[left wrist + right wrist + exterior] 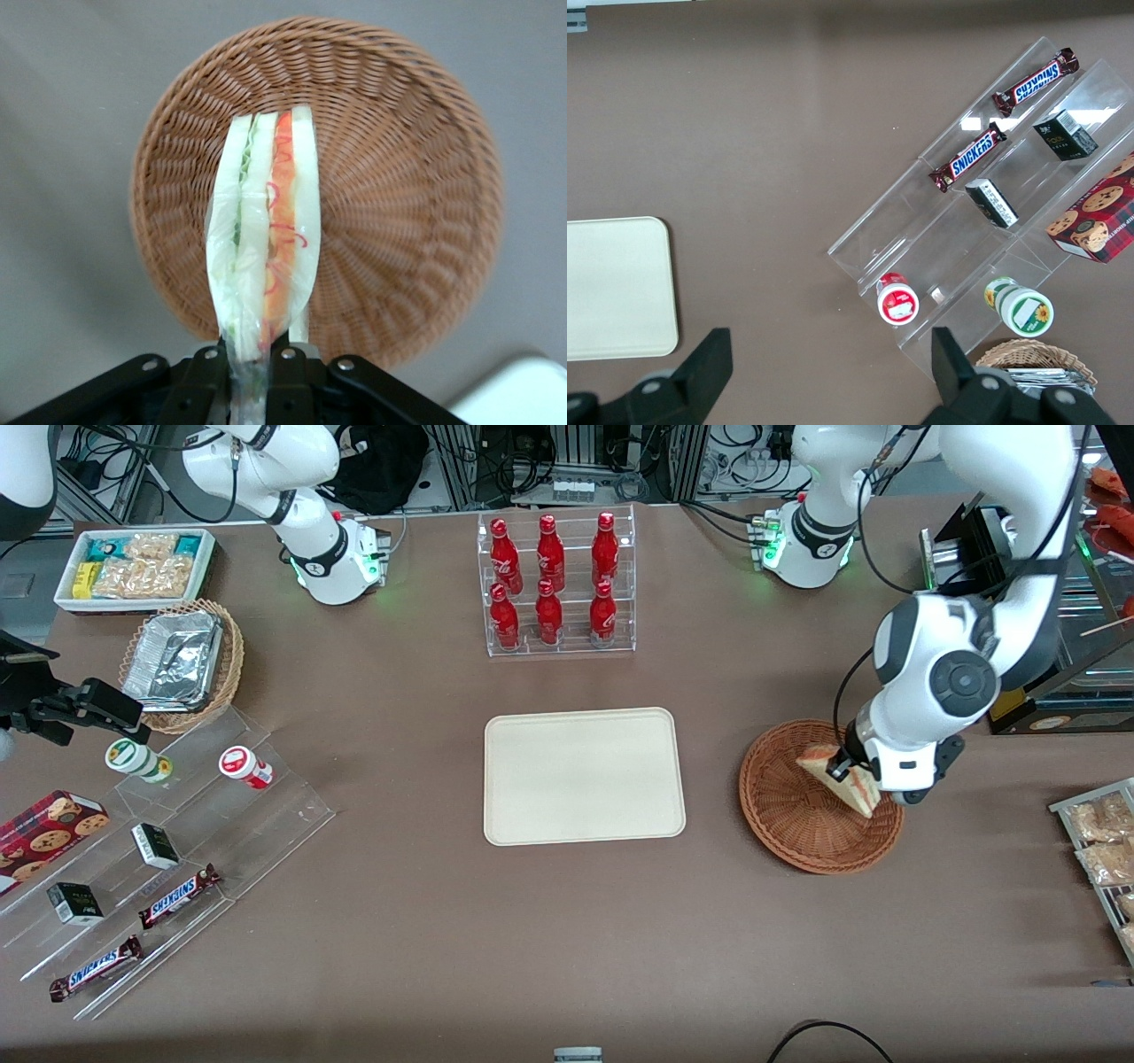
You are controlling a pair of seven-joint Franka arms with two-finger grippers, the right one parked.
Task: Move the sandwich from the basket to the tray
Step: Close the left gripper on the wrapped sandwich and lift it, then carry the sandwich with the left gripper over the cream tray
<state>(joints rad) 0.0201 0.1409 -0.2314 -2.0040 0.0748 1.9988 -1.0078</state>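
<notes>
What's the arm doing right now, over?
Gripper shut on sandwich, held above basket. Tray bare, beside basket toward the parked arm's end. Nothing between them. Over.

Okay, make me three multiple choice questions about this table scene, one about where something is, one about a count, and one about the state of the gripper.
1. Where is the sandwich?
A. Flat on the tray
B. Held above the basket
C. In the bottle rack

2. How many red bottles stand in the clear rack?
A. Four
B. Six
C. Eight

3. What is the gripper doing?
A. Open over the tray
B. Shut with nothing in it
C. Shut on the sandwich

Answers:
1 B: the wrist view shows the sandwich between the fingers with the basket below it, and the tray is bare.
2 B: two rows of three.
3 C: the fingers pinch the sandwich's wrapped end.
</notes>
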